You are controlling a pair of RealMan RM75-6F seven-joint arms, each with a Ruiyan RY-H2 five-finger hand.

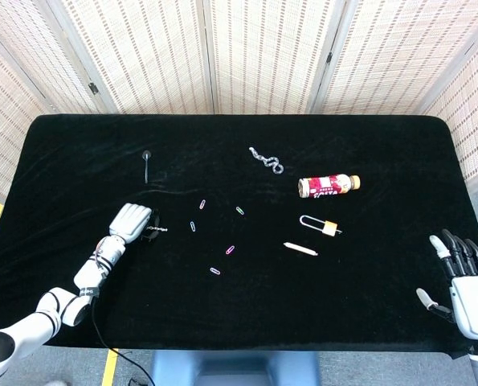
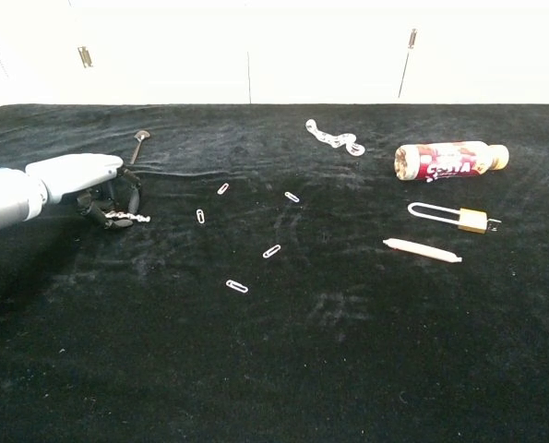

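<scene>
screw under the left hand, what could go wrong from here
1. The left hand has its fingers curled over the thin screw, which lies flat on the black cloth; it could slip out or get pushed along the cloth.
2. The dark spoon lies just behind the hand and might get knocked.
3. The nearest paper clip could get swept aside.

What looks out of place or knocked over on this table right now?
The small bottle lies on its side rather than upright, beside the padlock, whose shackle looks closed. Paper clips are scattered loosely mid-table. The left robot hand is curled over a small screw. Nothing looks spilled or broken.
</scene>
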